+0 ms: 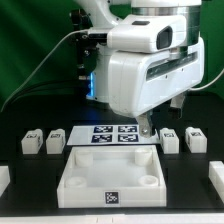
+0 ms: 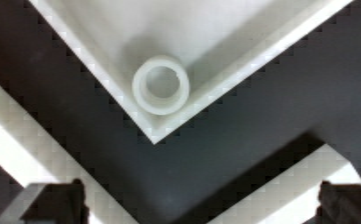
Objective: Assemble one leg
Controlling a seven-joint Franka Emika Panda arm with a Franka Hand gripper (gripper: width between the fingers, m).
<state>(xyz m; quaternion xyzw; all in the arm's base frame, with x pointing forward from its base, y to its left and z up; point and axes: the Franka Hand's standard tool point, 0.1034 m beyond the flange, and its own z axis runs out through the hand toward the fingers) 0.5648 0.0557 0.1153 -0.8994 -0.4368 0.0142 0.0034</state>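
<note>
The gripper hangs open and empty by the near right corner of the large white tray-like piece. In the wrist view its two dark fingertips stand far apart with nothing between them, the gripper over dark table. Ahead of it lies one corner of the tray-like piece with a round ring socket. Several small white legs with marker tags stand on the table: two at the exterior view's left and two at its right. None is held.
The marker board lies just behind the tray-like piece. More white parts show at the exterior view's left edge and right edge. The arm's white body fills the upper right of the exterior view.
</note>
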